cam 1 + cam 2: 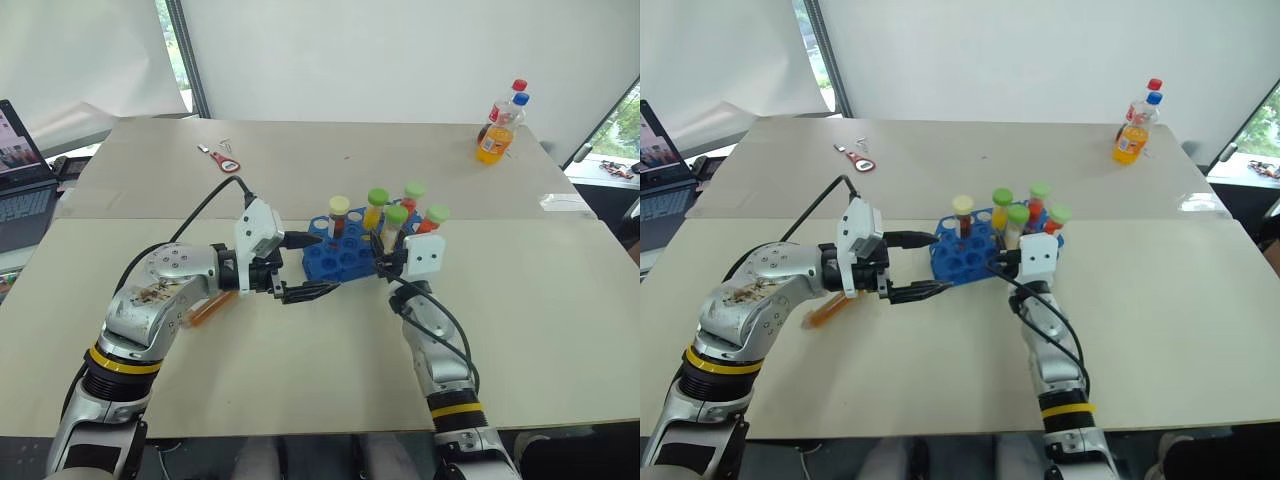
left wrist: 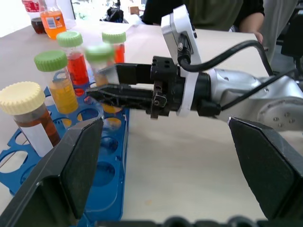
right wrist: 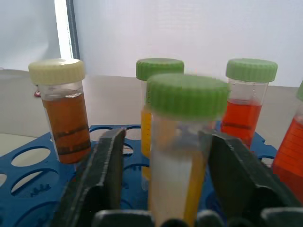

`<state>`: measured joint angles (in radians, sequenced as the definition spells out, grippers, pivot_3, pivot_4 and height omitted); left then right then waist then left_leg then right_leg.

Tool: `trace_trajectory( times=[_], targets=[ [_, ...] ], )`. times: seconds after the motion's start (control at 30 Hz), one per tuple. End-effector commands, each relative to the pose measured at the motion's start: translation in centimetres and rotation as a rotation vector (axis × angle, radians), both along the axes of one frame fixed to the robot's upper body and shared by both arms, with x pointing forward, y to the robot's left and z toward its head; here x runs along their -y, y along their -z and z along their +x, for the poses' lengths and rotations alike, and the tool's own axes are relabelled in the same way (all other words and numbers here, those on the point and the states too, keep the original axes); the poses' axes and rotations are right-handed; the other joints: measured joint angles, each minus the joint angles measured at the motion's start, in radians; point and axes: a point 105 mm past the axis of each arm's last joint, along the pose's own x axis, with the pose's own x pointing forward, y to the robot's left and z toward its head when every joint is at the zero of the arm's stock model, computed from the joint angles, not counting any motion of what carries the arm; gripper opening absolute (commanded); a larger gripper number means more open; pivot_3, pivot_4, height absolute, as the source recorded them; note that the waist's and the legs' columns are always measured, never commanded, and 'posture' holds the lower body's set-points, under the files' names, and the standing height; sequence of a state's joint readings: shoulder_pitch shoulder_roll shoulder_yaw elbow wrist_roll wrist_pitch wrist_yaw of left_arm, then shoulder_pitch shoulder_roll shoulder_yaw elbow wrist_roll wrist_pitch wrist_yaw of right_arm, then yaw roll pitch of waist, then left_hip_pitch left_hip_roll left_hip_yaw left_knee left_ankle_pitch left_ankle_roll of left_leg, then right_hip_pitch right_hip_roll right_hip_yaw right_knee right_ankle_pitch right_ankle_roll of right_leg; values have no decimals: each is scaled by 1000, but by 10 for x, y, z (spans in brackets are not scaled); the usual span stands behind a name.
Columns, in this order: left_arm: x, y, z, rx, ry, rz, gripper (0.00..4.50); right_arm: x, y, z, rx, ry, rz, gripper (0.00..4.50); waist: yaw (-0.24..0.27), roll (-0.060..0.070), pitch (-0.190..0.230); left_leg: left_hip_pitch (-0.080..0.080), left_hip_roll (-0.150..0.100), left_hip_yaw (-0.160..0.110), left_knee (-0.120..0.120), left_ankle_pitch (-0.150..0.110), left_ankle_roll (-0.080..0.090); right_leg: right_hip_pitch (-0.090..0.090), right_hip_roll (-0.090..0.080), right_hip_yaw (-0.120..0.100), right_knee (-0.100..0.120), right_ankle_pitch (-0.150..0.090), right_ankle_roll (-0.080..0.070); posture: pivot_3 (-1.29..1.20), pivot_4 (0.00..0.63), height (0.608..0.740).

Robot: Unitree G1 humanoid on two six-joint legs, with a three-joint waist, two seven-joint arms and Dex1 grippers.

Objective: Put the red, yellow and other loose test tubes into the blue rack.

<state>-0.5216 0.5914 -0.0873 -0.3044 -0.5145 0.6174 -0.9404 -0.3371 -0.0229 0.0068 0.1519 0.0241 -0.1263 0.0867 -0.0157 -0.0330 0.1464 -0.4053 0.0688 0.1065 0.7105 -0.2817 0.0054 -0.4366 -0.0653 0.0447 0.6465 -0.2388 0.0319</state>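
The right gripper has its jaws parted on either side of a green-capped tube holding yellow liquid, a gap showing on both sides, so nothing is clamped. That tube stands in the blue rack with four others: a pale-capped amber tube, another yellow one and two orange-red ones. The left gripper, jaws spread wide and empty, hovers just beside the rack's near left corner. One orange tube lies loose on the worktop under the left arm. Drink bottles stand at the far right.
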Motion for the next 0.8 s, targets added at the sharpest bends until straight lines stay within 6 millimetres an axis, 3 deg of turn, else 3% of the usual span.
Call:
trace_trajectory(
  times=[0.03,0.13,0.27,0.43,0.57,0.8],
  targets=[
    [-8,-19,5,45,-46,-15,4500,15,-12,-8,27,26,-7,4018,3,0,0,0,0,0,0,0,0,0,0,0,0,0,0,0,150,740],
    [-19,-21,8,48,-85,72,4500,25,-15,-19,25,35,-54,4018,4,0,0,-1,0,-1,0,0,0,0,0,0,0,0,0,0,150,740],
    [-47,-24,17,45,-174,261,4500,39,-21,-45,-6,-35,-124,4018,3,0,0,-1,0,-1,-1,0,0,0,0,0,0,0,0,0,150,740],
    [-88,-17,22,-106,-263,478,4500,19,-33,-87,-119,-435,-241,4018,1,1,1,0,0,0,-1,0,0,0,1,0,-1,-1,0,0,150,740],
    [-104,-2,19,-234,-271,616,4500,7,-44,-114,-248,-745,-337,4018,4,0,1,2,0,0,-1,0,0,1,1,1,-1,-1,-1,0,150,740],
    [-119,20,20,-315,-290,775,4500,-2,-57,-127,-345,-933,-454,4018,18,-1,1,0,0,-5,-1,0,0,1,5,2,-1,-2,-2,0,150,740]
  ],
)
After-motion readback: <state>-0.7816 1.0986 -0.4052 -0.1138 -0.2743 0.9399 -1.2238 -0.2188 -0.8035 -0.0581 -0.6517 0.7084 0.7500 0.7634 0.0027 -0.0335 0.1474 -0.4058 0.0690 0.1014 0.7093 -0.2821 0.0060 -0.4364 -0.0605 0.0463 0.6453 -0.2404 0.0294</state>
